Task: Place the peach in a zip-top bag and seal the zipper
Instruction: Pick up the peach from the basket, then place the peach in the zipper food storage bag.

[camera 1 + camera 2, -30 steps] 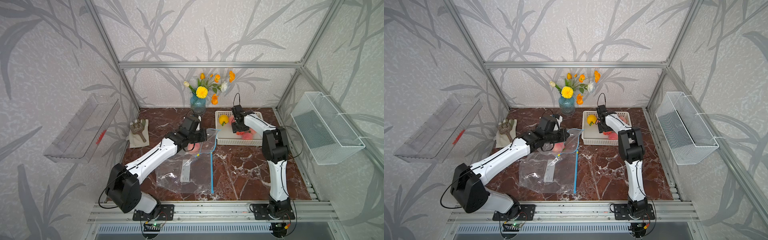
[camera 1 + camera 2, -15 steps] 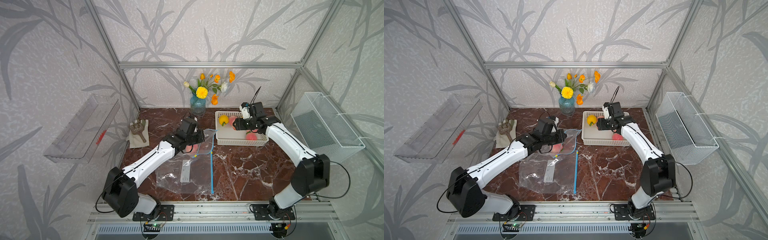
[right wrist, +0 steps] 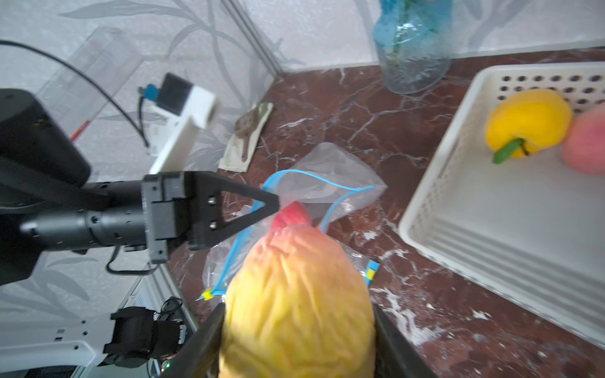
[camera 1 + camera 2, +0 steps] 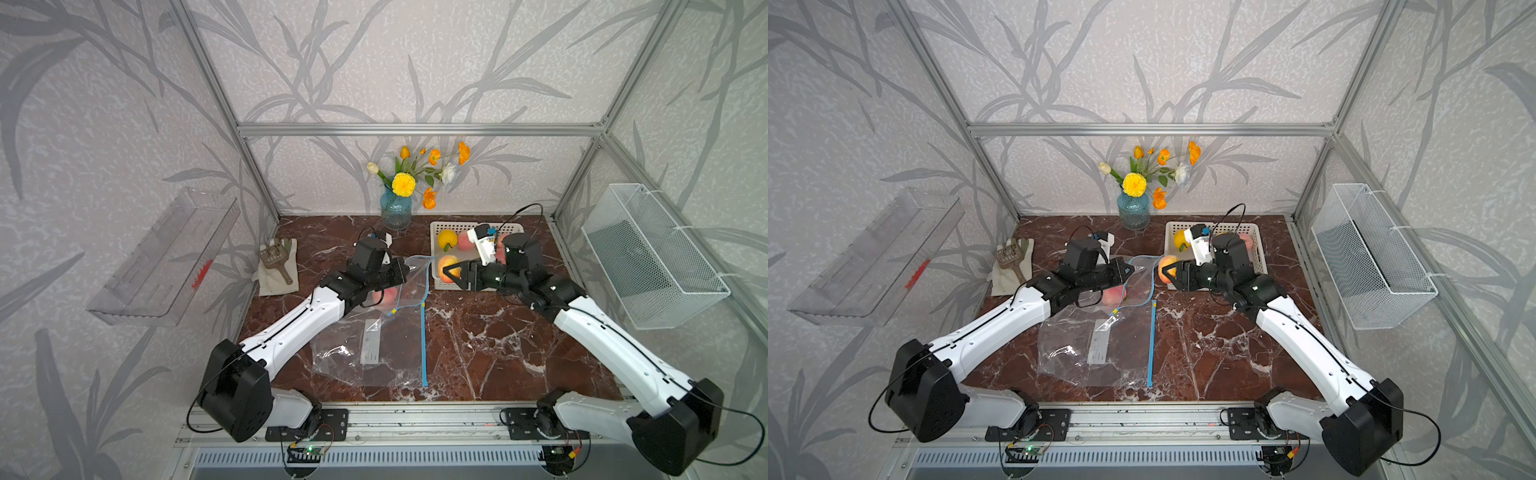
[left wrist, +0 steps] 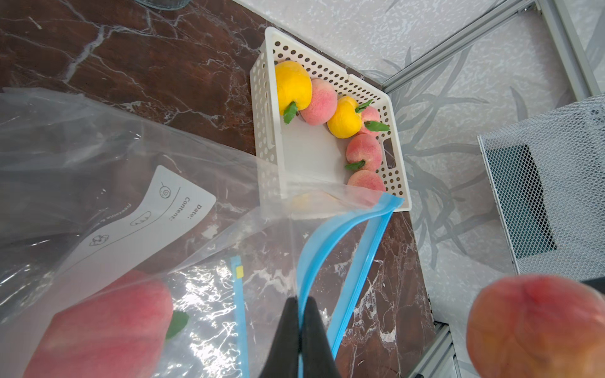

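A clear zip-top bag (image 4: pixel 374 345) with a blue zipper (image 5: pixel 327 235) lies mid-table. My left gripper (image 5: pixel 299 304) is shut on the zipper's upper lip and holds the mouth lifted open. One pink peach (image 4: pixel 384 297) lies inside the bag (image 3: pixel 327 170), near the mouth. My right gripper (image 3: pixel 298 314) is shut on a yellow-pink peach (image 3: pixel 298 294) and hovers just right of the open mouth, seen in both top views (image 4: pixel 446 264) (image 4: pixel 1167 266). That peach (image 5: pixel 537 327) faces the opening, apart from the plastic.
A white perforated basket (image 4: pixel 436 226) at the back right holds several peaches and yellow fruit. A blue vase of flowers (image 4: pixel 395 208) stands at the back centre. A cloth with a scoop (image 4: pixel 277 266) lies back left. A wire basket (image 4: pixel 648 257) hangs on the right wall.
My right arm has swung out of the white basket toward the bag, carrying the peach to the mouth. My left gripper has kept its hold on the zipper.
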Robot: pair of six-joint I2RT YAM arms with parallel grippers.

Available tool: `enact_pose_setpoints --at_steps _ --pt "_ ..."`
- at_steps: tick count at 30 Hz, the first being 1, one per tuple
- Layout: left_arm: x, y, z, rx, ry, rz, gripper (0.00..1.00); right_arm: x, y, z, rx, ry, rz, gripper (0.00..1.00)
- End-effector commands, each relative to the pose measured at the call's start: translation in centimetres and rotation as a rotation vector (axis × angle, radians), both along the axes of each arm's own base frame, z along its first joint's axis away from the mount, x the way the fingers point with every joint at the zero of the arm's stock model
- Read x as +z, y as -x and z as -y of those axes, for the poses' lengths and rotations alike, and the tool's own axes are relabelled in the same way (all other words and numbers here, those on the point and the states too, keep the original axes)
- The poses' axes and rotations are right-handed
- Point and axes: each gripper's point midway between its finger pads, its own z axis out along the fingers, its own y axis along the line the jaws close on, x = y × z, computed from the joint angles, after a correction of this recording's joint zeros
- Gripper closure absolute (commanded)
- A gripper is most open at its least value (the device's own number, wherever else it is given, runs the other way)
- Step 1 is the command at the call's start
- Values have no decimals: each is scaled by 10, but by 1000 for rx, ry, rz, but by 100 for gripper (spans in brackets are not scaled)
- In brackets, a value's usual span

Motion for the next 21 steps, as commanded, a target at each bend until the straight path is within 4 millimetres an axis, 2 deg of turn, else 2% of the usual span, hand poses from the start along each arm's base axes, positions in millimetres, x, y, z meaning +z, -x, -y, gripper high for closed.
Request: enact_pose_setpoints --at_steps 1,7,11,13,21 --pt "14 2 2 -28 20 36 100 15 0 -20 4 -35 87 41" --pt "16 6 -1 -20 25 24 100 0 -8 -44 36 -2 70 40" --pt "25 6 0 -22 28 36 100 -5 8 -72 169 -4 84 38" --pt "31 7 0 -28 24 38 100 -6 12 -80 191 6 98 37" --pt "60 7 -8 -16 1 109 100 -32 -1 -73 94 71 46 37"
